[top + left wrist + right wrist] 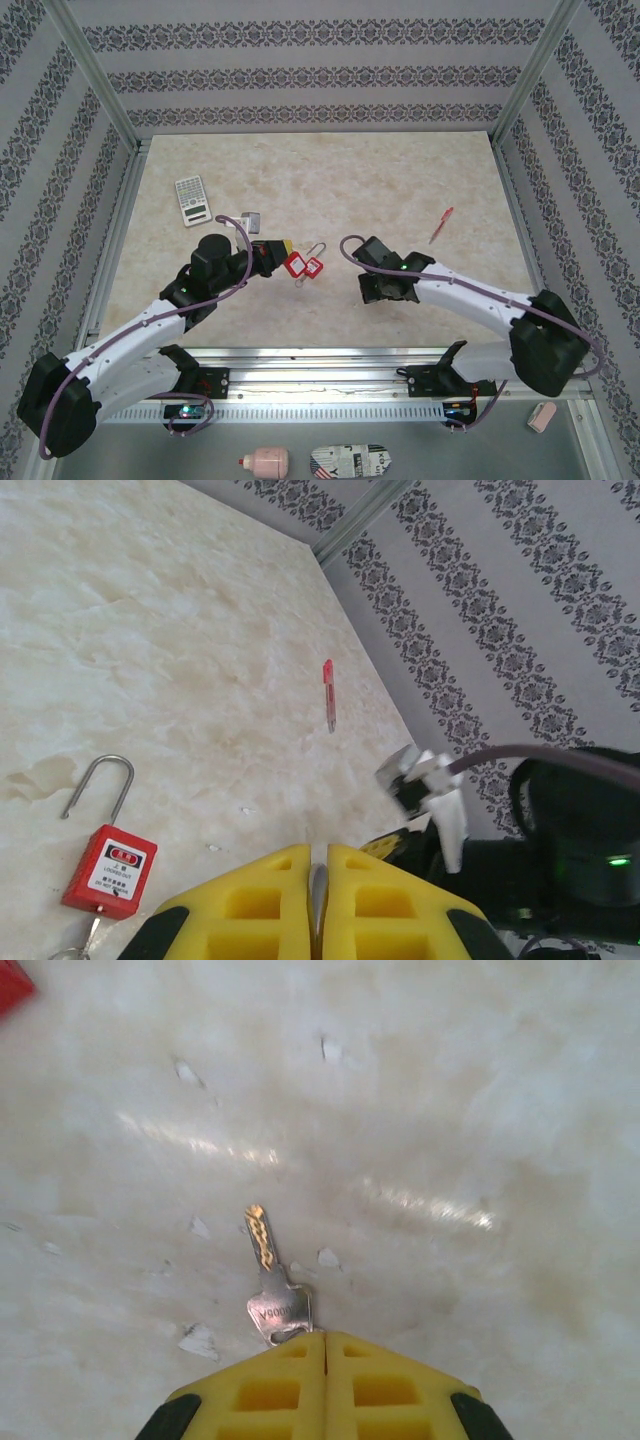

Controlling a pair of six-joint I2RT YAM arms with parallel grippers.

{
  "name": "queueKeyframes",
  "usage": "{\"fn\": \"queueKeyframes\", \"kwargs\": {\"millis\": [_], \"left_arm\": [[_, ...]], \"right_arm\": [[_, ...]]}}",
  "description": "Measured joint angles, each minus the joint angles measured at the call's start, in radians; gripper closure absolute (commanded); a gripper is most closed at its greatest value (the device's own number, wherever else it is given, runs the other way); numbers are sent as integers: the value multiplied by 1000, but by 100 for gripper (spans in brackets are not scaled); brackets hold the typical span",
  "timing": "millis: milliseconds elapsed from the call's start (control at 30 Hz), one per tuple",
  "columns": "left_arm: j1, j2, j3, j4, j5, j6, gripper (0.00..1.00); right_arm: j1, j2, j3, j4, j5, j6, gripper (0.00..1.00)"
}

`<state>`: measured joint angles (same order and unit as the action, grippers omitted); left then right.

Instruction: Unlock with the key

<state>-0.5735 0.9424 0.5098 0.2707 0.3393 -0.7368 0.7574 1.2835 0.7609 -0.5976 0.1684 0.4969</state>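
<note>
The red padlock [305, 266] lies flat on the marbled worktop [350, 180] near the middle, between the two arms. Its steel shackle [316, 250] points toward the far wall. In the left wrist view the padlock [110, 870] shows a white label on its body, with the shackle [100, 785] arching beyond it and a metal ring at its near end.

The left end effector [283, 252] sits just beside the padlock on its left. Its yellow fingers [270, 895] are pressed together, and a thin silvery sliver shows in the seam between them; what that sliver is cannot be told.

The right end effector [368, 286] is near the padlock on the other side, apart from it. In the right wrist view its fingers [390, 1380] are pressed together, with the head of a silver key [272, 1285] just beyond them. The key's blade points away from the fingertips, flat on the worktop. A red corner sits at the top left edge of that view.

A calculator [192, 200] lies beyond the left arm. A red pen [441, 225] lies well apart toward the right.
</note>
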Motion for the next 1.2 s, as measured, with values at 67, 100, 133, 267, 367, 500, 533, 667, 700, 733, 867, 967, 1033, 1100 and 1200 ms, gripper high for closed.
{"fn": "queueKeyframes", "kwargs": {"millis": [67, 100, 133, 267, 367, 500, 533, 667, 700, 733, 867, 967, 1033, 1100, 1200], "left_arm": [[0, 5, -6, 2, 0, -4, 100], [0, 9, -8, 3, 1, -4, 100], [0, 12, -8, 4, 3, -5, 100], [0, 23, -8, 6, 16, -4, 100], [0, 57, -8, 5, 24, -4, 100], [0, 117, -14, 5, 24, -15, 100], [0, 124, -19, 4, 24, -18, 100], [0, 194, -62, 34, 14, -34, 100], [0, 215, -83, 35, 8, -35, 100], [0, 230, -103, 35, 0, -36, 100], [0, 282, -191, 63, -24, -61, 100], [0, 291, -233, 145, -31, -92, 100], [0, 291, -248, 175, -40, -103, 100], [0, 291, -253, 187, -51, -105, 87], [1, 296, -253, 185, -76, -99, 52]], "right_arm": [[-6, -22, 6, -9, 0, 10, 67], [-17, -25, 7, -16, -7, 21, 56], [-29, -24, 8, -21, -19, 33, 50], [-103, -19, -9, -28, -106, 117, 47], [-140, -21, -56, -3, -185, 195, 46], [-152, -24, -111, 37, -270, 291, 47], [-152, -25, -116, 42, -280, 304, 47], [-153, -24, -151, 122, -347, 399, 47], [-153, -24, -160, 134, -360, 419, 47], [-153, -24, -166, 143, -370, 436, 48], [-154, -14, -173, 169, -395, 483, 49], [-154, 7, -175, 187, -404, 504, 50], [-154, 16, -175, 190, -405, 509, 51], [-160, 25, -175, 190, -405, 511, 53], [-174, 43, -175, 191, -406, 511, 56]]}}
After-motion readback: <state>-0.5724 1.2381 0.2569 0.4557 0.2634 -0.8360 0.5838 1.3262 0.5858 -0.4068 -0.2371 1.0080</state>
